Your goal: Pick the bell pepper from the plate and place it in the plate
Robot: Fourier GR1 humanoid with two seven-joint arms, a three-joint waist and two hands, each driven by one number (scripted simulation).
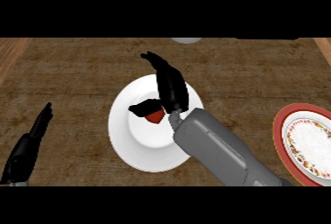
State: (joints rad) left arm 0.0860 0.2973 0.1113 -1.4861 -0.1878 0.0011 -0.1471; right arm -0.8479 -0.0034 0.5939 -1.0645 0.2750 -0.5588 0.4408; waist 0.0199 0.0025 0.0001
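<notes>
Lower left of the frame: left hand (29, 146), black, fingers straight and pressed together, pointing up and slightly right, resting over the brown wood-grain counter (71, 78) and touching nothing.

Lower centre to right: grey right forearm (216, 148), rising diagonally from the bottom edge toward the middle of the frame and covering the lower right part of the white plate (139, 148).

Far right, cut off by the frame edge: second plate (284, 131) with a red rim and a patterned white centre, well apart from the white plate.

Centre: white plate, plain, looking taller than wide. Inside it, at about its middle, the red bell pepper (155, 116), only partly visible, sitting just under the thumb (143, 107).

Over the plate: right hand (171, 89), fingers long and straight, reaching toward the upper middle past the plate's top rim, thumb bent left and down onto the pepper. Actual pinch between thumb and fingers: cannot tell.

Top centre, at the far edge: small pale grey rounded object (186, 40), mostly cut off.
</notes>
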